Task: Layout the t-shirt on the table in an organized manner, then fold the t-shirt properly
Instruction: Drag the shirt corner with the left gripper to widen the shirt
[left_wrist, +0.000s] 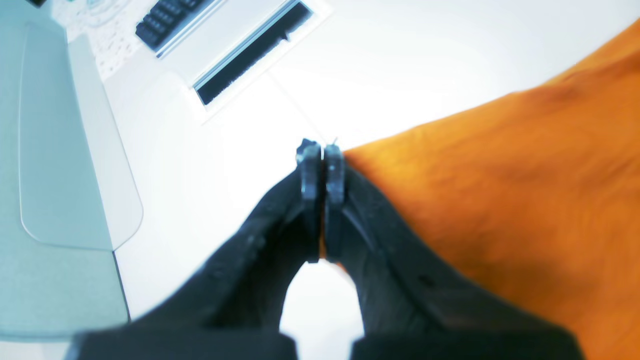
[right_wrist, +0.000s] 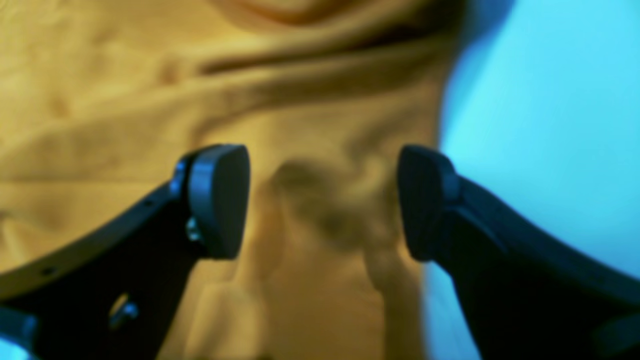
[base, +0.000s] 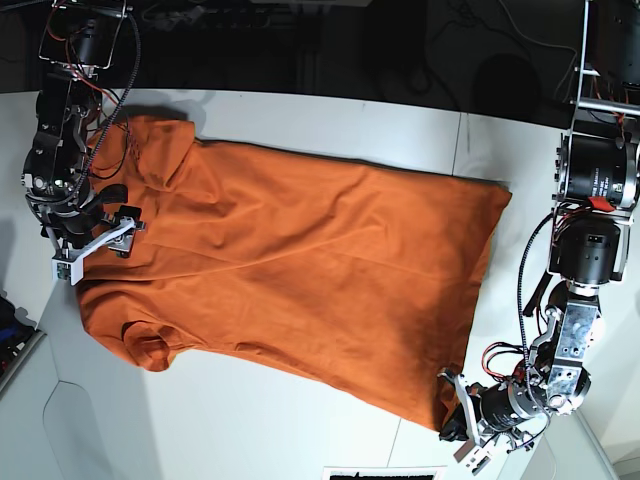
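The orange t-shirt lies spread across the white table, neck end at the left and hem at the right, with wrinkles near the sleeves. My left gripper is at the near right hem corner. In the left wrist view it is shut with nothing between its jaws, and the t-shirt stretches off to the right. My right gripper hovers over the shirt's left shoulder area. In the right wrist view it stands wide open above bunched folds of the t-shirt, holding nothing.
A thin dark seam crosses the table at the right. The left wrist view shows a keyboard and a white unit with a black slot beyond the table. Arm bases and cables stand at both sides.
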